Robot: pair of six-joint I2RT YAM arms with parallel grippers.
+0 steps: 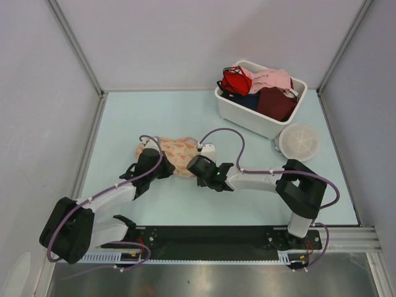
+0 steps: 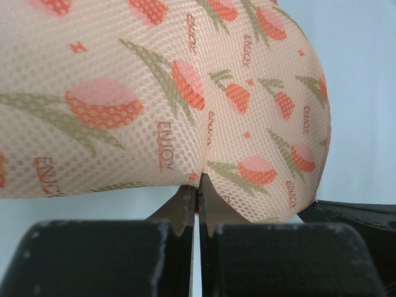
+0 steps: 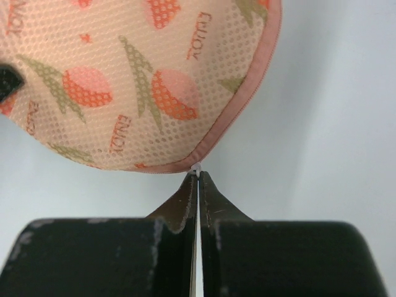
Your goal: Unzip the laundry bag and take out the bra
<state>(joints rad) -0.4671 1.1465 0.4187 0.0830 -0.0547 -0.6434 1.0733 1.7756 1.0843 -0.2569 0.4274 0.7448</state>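
The laundry bag (image 1: 177, 153), a peach mesh pouch with an orange and green print, lies mid-table between both arms. My left gripper (image 1: 164, 168) is at its near-left side, shut, with a fold of the bag's fabric (image 2: 185, 124) pinched at its tips (image 2: 198, 192). My right gripper (image 1: 193, 166) is at the bag's near-right end. It is shut on a small white zipper pull (image 3: 197, 167) at the pink trimmed seam of the bag (image 3: 142, 80). The seam looks closed where I can see it. The bra is hidden.
A white bin (image 1: 247, 114) at the back right holds a red bra (image 1: 236, 81), a pale pink garment (image 1: 270, 80) and a dark red one (image 1: 276, 103). A round white mesh disc (image 1: 299, 141) lies in front of the bin. Grey walls enclose the table.
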